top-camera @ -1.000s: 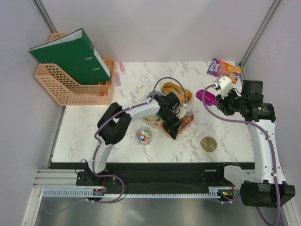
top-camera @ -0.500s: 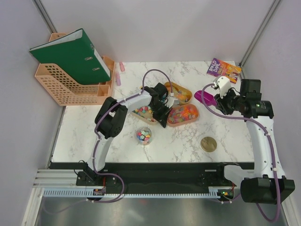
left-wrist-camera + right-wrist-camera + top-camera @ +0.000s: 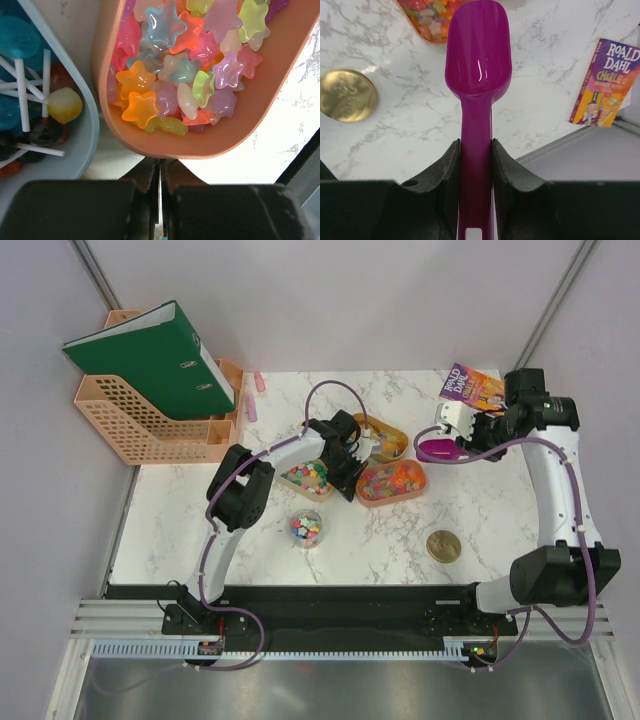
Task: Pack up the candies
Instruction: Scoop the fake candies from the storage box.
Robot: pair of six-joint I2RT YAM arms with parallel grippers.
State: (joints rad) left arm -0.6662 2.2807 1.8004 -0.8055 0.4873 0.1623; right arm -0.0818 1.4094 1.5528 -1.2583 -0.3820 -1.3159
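Top external view: the left gripper point(image 3: 346, 472), fingers pressed together, sits mid-table just beside the left end of an orange tray point(image 3: 277, 55) filled with star-shaped candies point(image 3: 185, 75). Farther right, the right gripper point(image 3: 476, 160) is clamped on a purple scoop point(image 3: 479, 55) above the marble.

Tabletop point(image 3: 180, 530): white marble-look, smooth, slight sheen.
Scoop point(image 3: 479, 55): magenta plastic, glossy, light streaks across the bowl.
Star candies point(image 3: 170, 75): translucent, wet-looking gloss.
Tray point(image 3: 252, 112) under them: peach plastic, matt, smooth.
Round lid point(image 3: 346, 95): gold, metallic shine, embossed face.
Book point(image 3: 607, 85): printed paper cover.
File rack point(image 3: 130, 430): perforated matt plastic.
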